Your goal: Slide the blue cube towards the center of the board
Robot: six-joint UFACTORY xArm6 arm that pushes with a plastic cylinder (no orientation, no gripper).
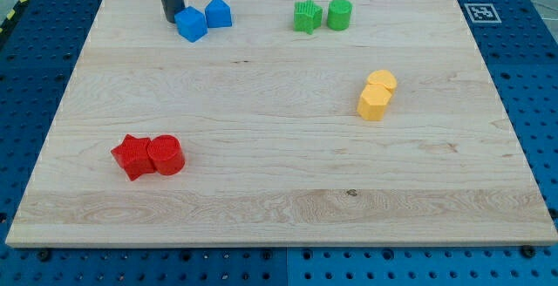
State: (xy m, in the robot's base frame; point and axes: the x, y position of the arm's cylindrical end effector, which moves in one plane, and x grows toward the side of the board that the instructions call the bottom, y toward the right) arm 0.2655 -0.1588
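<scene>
Two blue blocks sit near the top edge of the desk (261, 207), toward its top-left corner: the blue cube (191, 24) and, just beside it on the view's right, a blue house-shaped block (218, 12). No claw is fitted to this arm, so nothing is held; my tip (171, 20) stands on the desk at the cube's left side, touching it or very nearly.

Step in hand, as I judge it: driving the cube down and to the right, toward the desk's middle. From where the tip stands, a push would carry the cube into the house-shaped block. I would first bring the tip round to the cube's top-left, then push through its middle so it does not spin off the rod.

Green star (307, 17) and green cylinder (339, 14) lie well along the top edge; the yellow pair (377, 95) and the red pair (148, 156) lie well clear of the path.
</scene>
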